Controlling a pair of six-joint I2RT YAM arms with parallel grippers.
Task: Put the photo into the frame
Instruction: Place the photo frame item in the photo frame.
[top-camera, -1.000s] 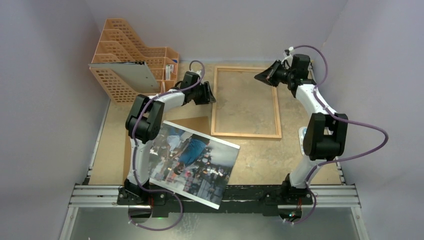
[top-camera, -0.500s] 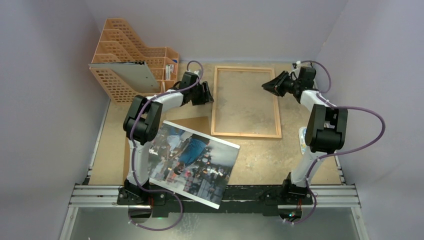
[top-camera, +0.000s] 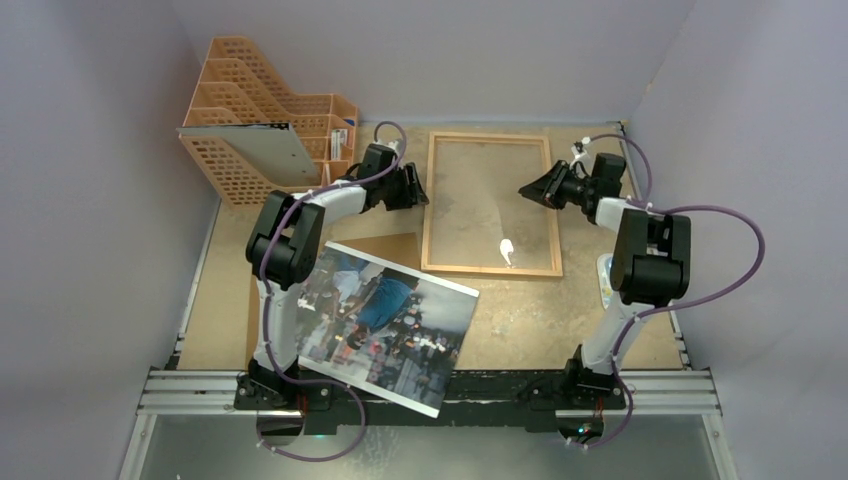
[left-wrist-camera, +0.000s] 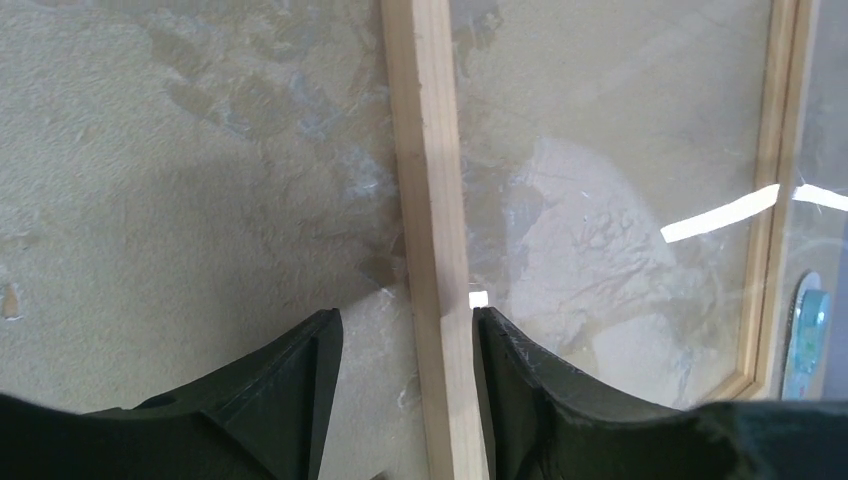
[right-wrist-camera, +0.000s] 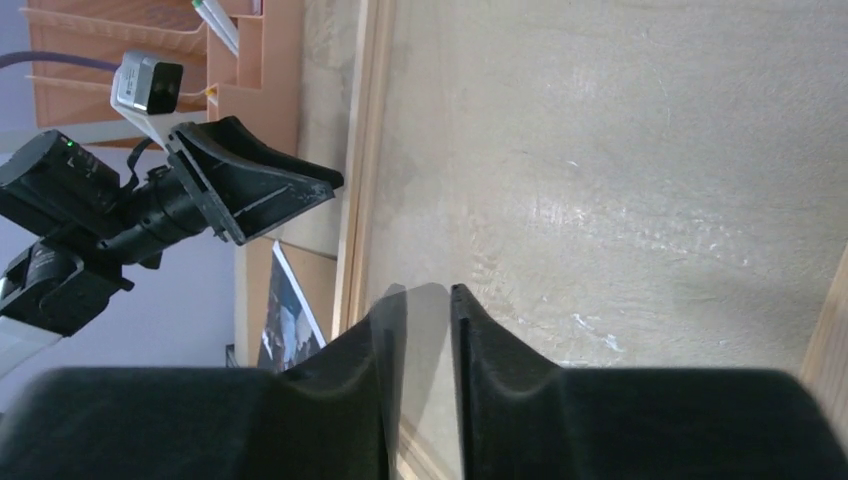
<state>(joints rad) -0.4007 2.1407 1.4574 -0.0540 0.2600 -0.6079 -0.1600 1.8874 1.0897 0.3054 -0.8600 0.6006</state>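
The frame (top-camera: 490, 268), thin light wood with a clear pane, lies flat at the table's middle back. The photo (top-camera: 385, 325), a glossy street scene, lies at the near left, its near corner over the table's front edge. My left gripper (top-camera: 418, 187) is open and straddles the frame's left rail (left-wrist-camera: 432, 250); the right finger is against the rail, the left finger stands apart. My right gripper (top-camera: 527, 190) is low over the pane (right-wrist-camera: 620, 150) by the frame's right rail. Its jaws stand a narrow gap apart with nothing seen between them, and one finger (right-wrist-camera: 385, 330) looks blurred.
An orange file rack (top-camera: 240, 75) holding a pale board stands at the back left. A brown hardboard panel (top-camera: 385, 245) lies between photo and frame. A small white and blue object (top-camera: 605, 280) lies by the right arm. Walls close in on three sides.
My right gripper has come nearer and lower, onto the frame's right side, and its jaws have opened slightly. A white glint now shows on the pane. The left gripper has hardly moved.
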